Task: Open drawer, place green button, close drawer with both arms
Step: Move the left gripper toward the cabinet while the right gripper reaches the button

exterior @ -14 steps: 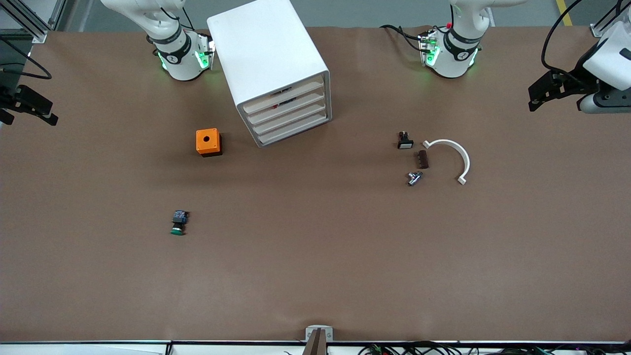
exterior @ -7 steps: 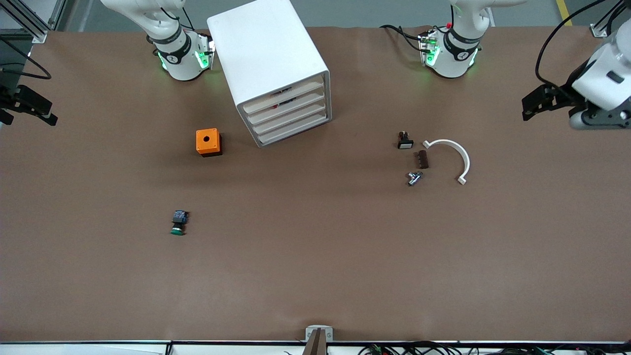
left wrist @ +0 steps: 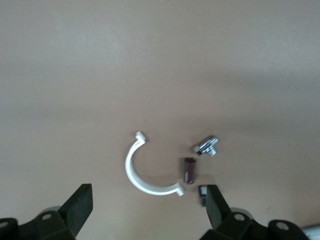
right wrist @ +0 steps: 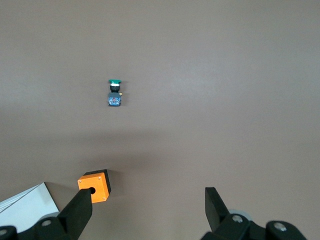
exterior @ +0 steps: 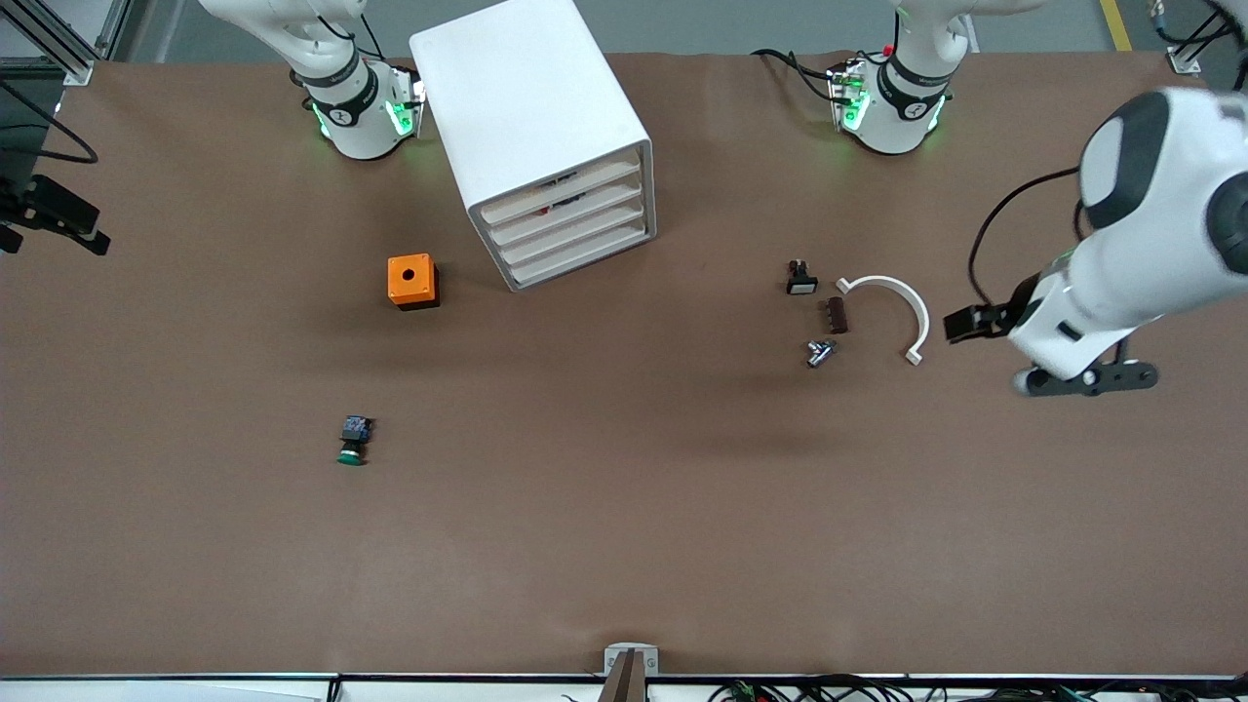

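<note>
On the brown table (exterior: 624, 546), going across the front view from the right arm's end to the left arm's end: the right gripper (exterior: 54, 216) hangs over the table's edge at the right arm's end, its black fingers (right wrist: 80, 212) spread wide with nothing between them. Its wrist view looks down on the button (exterior: 353, 440), which lies on its side on bare table with its green cap toward the front camera, well apart from everything else. An orange box (exterior: 412, 281) with a round hole in its top sits farther from the front camera than the button, just beside a white four-drawer cabinet (exterior: 531, 127). The drawer (exterior: 575, 232), third from the top, is shut flush with the other three.

Toward the left arm's end lies a cluster of small parts: a black-and-white switch (exterior: 800, 279), a dark brown block (exterior: 837, 315), a silver fitting (exterior: 819, 352) and a white curved clip (exterior: 895, 310). The left gripper (exterior: 965, 324) hangs in the air just beside that clip, jaws wide and empty, as its wrist view shows
</note>
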`<state>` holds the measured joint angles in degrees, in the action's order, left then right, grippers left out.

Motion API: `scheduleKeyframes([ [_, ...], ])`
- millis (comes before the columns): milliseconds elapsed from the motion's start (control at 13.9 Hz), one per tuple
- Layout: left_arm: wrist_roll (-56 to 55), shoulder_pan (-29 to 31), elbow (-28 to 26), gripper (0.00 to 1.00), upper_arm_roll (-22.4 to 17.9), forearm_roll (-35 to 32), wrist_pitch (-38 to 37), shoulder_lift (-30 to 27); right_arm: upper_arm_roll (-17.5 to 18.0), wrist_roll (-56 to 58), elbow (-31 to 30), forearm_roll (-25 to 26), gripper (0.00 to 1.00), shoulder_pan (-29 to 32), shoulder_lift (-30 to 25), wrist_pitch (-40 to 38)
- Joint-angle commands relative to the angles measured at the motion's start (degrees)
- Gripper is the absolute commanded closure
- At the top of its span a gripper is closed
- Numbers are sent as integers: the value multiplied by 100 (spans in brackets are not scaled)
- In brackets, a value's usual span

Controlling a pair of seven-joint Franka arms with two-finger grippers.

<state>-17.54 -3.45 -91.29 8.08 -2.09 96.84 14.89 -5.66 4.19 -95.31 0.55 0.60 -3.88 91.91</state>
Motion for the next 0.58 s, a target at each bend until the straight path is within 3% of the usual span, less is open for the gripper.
scheduleKeyframes([
  [0,-1273,-287,575,0,9,41,10,670,65,72,249,51,0,89,572,2],
  [504,-4070,-1148,920,0,9,506,132,1875,56,47,408,174,0,81,1468,502],
])
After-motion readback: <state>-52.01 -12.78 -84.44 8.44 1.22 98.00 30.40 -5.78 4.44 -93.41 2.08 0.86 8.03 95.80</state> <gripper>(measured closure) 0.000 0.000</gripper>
